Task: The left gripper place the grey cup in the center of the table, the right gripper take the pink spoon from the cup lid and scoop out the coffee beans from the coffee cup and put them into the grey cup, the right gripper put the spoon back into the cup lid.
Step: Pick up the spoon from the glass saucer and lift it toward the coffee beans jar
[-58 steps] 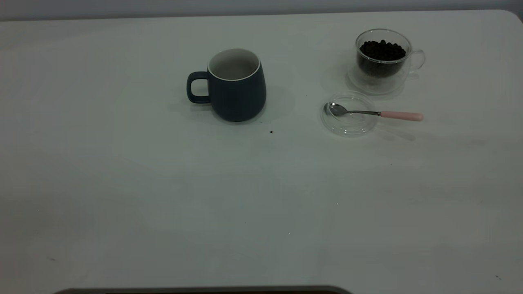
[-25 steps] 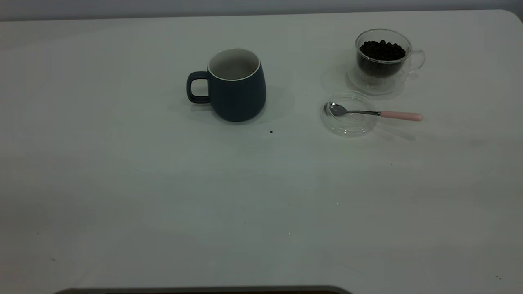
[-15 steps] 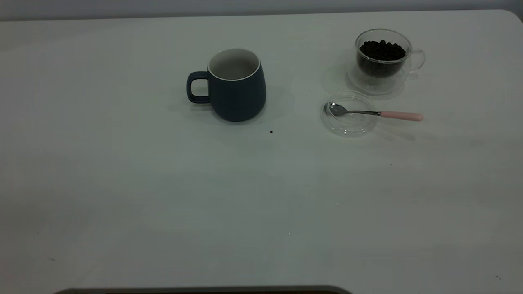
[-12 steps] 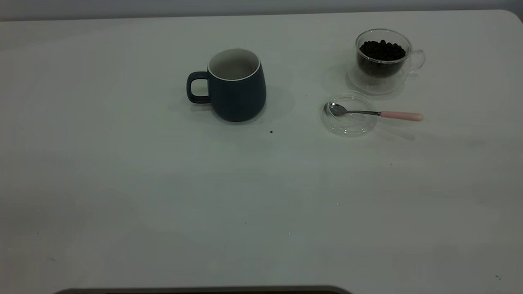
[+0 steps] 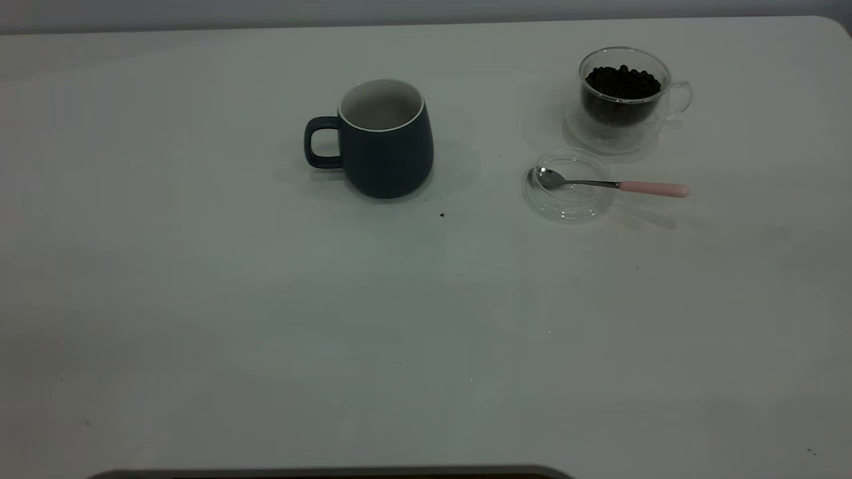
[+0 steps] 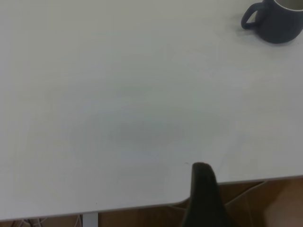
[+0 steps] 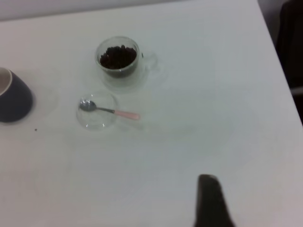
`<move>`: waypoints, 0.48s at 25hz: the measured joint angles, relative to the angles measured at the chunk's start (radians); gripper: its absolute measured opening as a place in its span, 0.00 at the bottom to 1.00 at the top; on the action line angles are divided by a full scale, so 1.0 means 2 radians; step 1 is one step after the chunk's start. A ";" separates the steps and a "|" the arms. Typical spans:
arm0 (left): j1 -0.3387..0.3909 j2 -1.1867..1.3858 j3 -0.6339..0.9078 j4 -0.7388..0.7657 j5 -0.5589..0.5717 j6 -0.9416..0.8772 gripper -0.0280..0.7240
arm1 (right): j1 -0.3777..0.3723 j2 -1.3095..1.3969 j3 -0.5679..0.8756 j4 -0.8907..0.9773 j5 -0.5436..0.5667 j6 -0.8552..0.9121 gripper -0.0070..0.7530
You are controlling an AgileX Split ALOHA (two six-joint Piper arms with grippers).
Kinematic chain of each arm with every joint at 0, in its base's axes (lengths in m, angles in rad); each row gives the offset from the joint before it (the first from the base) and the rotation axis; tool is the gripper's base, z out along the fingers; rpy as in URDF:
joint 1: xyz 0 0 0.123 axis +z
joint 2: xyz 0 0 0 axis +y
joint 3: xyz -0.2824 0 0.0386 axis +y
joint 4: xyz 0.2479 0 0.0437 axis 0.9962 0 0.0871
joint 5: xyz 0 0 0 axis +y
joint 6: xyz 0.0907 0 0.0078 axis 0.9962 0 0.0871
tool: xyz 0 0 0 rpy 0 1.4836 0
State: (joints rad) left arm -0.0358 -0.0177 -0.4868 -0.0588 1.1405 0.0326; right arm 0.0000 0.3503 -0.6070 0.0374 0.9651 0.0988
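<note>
Nothing has moved on the table (image 5: 200, 299) over these last seconds. The grey cup (image 5: 386, 143), the coffee cup (image 5: 622, 100) with its beans (image 5: 622, 83), and the pink spoon (image 5: 652, 189) resting in the lid (image 5: 566, 203) all sit exactly where they were. Neither arm has come into the outside view.

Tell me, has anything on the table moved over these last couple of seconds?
Nothing visibly changed. The mug, the glass cup of beans, and the spoon with its bowl in the lid all sit where they were, and no arm has come into the exterior view.
</note>
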 joint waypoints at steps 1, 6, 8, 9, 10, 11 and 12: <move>0.000 0.000 0.000 0.000 0.000 0.000 0.79 | 0.000 0.029 -0.008 0.001 -0.009 0.001 0.73; 0.000 0.000 0.000 0.000 0.000 0.000 0.79 | 0.000 0.210 -0.052 0.052 -0.073 -0.017 0.84; 0.000 0.000 0.000 0.000 0.000 0.000 0.79 | 0.000 0.276 -0.073 0.083 -0.095 -0.043 0.85; 0.000 0.000 0.000 0.000 0.000 0.000 0.79 | 0.000 0.310 -0.083 0.100 -0.102 -0.057 0.85; 0.000 0.000 0.000 0.000 0.000 0.000 0.79 | 0.000 0.342 -0.093 0.116 -0.108 -0.071 0.85; 0.000 0.000 0.000 0.000 0.000 0.000 0.79 | 0.000 0.366 -0.100 0.133 -0.112 -0.082 0.85; 0.000 0.000 0.000 0.000 0.000 0.000 0.79 | 0.000 0.393 -0.108 0.147 -0.117 -0.096 0.85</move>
State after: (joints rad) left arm -0.0358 -0.0177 -0.4868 -0.0588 1.1405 0.0326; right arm 0.0000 1.1364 -0.8227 0.3314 0.7314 -0.0926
